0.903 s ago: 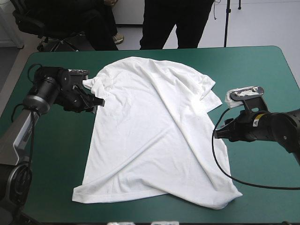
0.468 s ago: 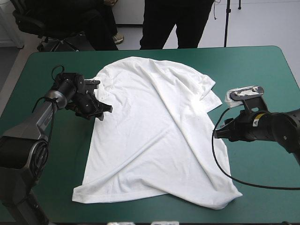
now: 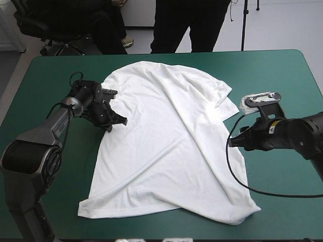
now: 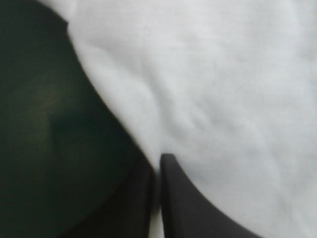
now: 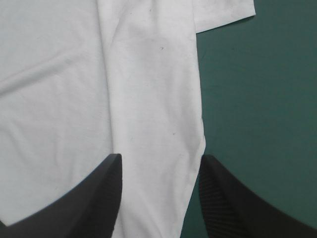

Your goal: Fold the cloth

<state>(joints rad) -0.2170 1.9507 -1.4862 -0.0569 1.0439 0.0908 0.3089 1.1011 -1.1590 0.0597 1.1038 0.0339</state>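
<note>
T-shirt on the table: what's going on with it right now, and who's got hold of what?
The white T-shirt lies spread out and wrinkled on the teal-green table. The left hand is at its left edge just below the sleeve, all but shut with a sliver of cloth pinched in it. The right hand hovers high above the right edge, open and straddling the cloth's border, not gripping.

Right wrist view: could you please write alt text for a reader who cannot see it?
The right gripper is open over the side edge of the white T-shirt, which lies flat. Bare teal-green cover shows beside the edge.
</note>
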